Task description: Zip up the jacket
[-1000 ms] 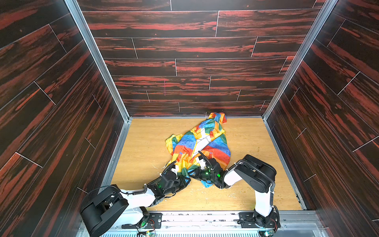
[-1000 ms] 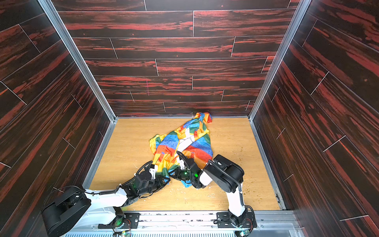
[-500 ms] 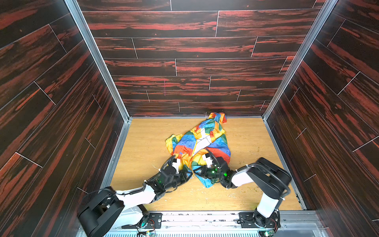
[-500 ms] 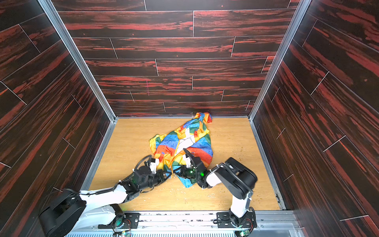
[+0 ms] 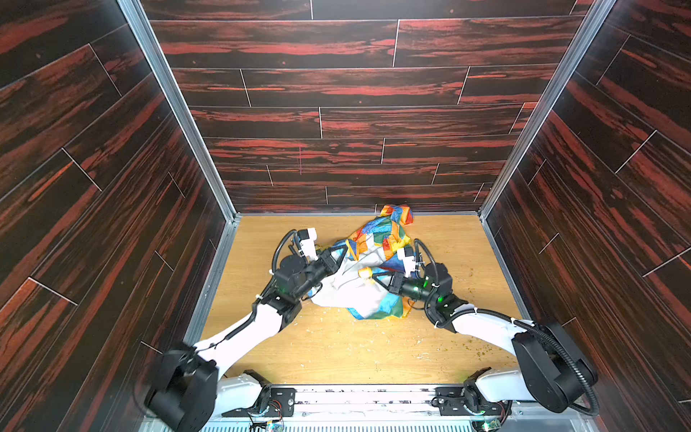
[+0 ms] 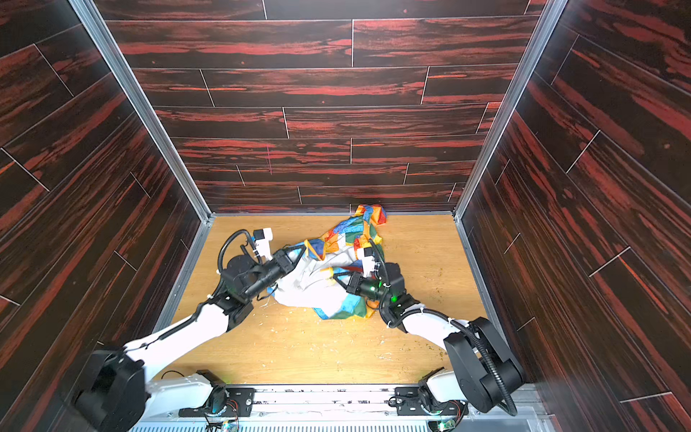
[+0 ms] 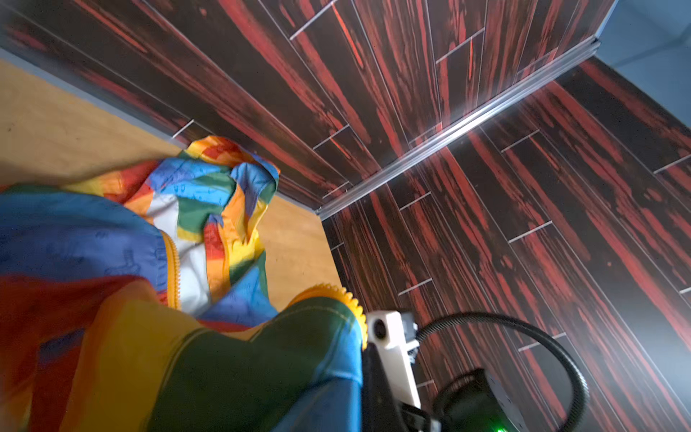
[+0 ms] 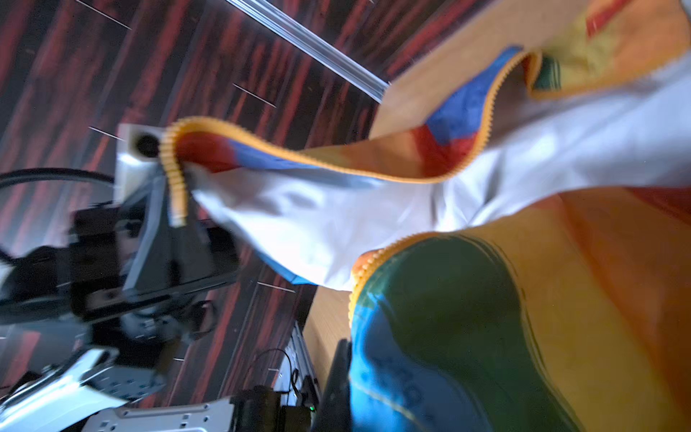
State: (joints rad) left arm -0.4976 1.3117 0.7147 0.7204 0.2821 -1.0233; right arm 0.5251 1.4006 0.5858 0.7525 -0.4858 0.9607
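While closed, both jaws on jacket [image 5: 378, 232]

The jacket [image 5: 377, 233] is a patchwork of red, blue, green, yellow and orange blocks; the blue patches carry a faint darker print. Its lining [image 5: 351, 291] is plain white, and the zipper teeth [image 8: 175, 187] are bright yellow. The surface [image 5: 336, 348] is honey-toned wood grain flecked with pale specks. The walls [image 5: 336, 89] are near-black planks streaked with red, with thin pale seams between them, and the corner posts [image 5: 178, 108] are silver-grey. The arms [image 5: 246, 336] are white with black joints and small green lights.
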